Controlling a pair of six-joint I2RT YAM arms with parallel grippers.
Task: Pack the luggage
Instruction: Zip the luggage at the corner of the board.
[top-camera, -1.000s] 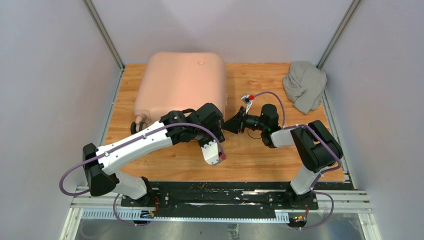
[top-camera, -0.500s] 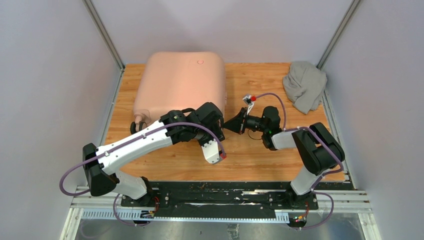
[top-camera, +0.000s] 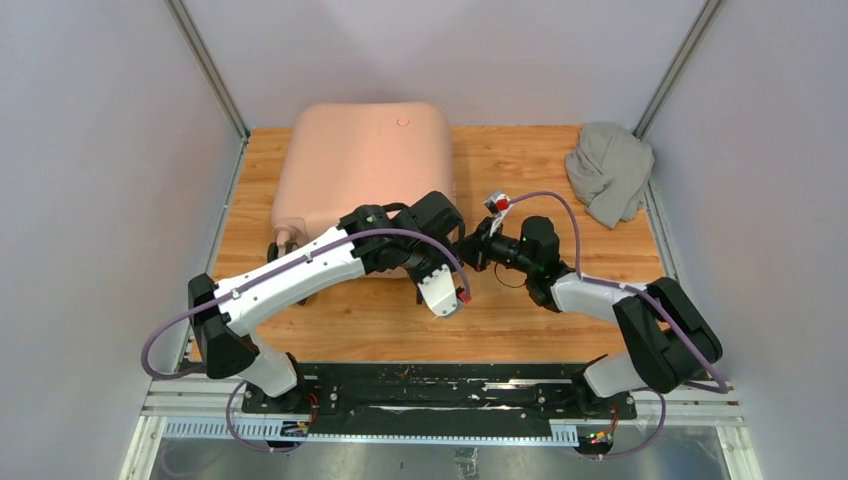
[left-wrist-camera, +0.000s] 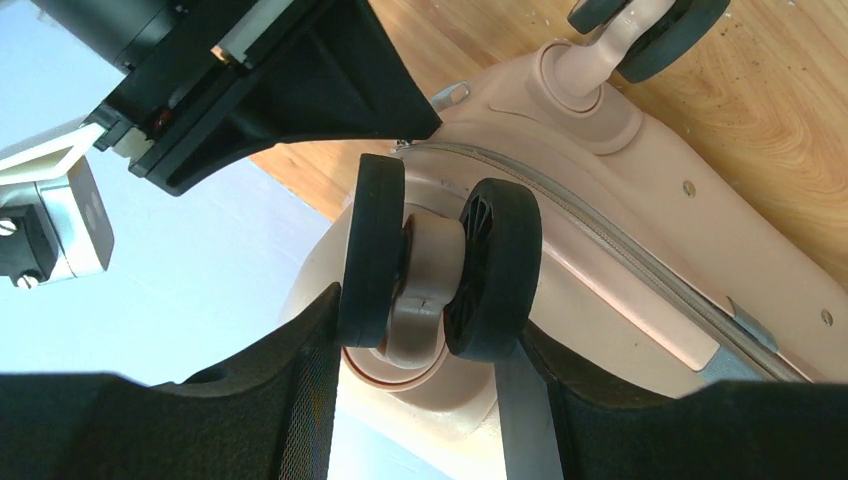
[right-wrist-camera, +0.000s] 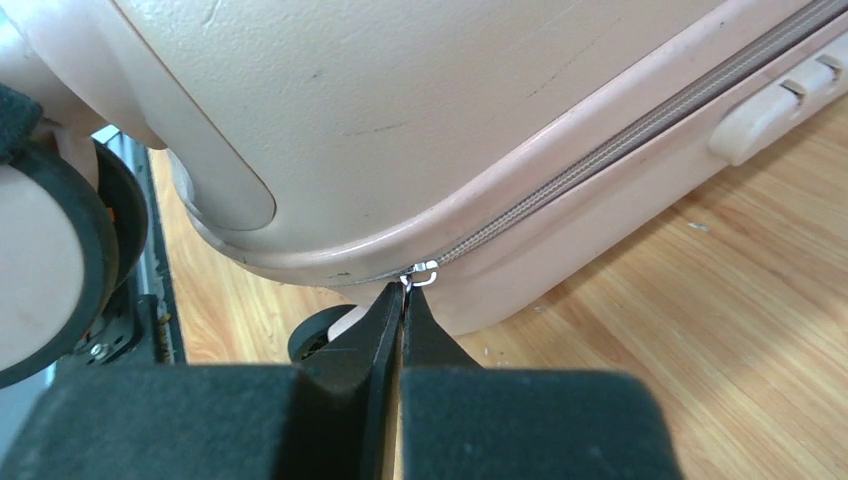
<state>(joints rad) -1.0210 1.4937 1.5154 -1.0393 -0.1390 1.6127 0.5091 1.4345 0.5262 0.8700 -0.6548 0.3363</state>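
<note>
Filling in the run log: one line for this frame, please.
luggage: closed, lying flat | left fingers: clamping caster wheel | right fingers: shut on zipper pull at corner | grey cloth: outside luggage

luggage (top-camera: 360, 165) near corner under left arm (top-camera: 300, 275)

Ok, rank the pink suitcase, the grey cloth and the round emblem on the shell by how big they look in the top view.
1. pink suitcase, by far the largest.
2. grey cloth, clearly smaller.
3. round emblem, a tiny mark on the shell.
</note>
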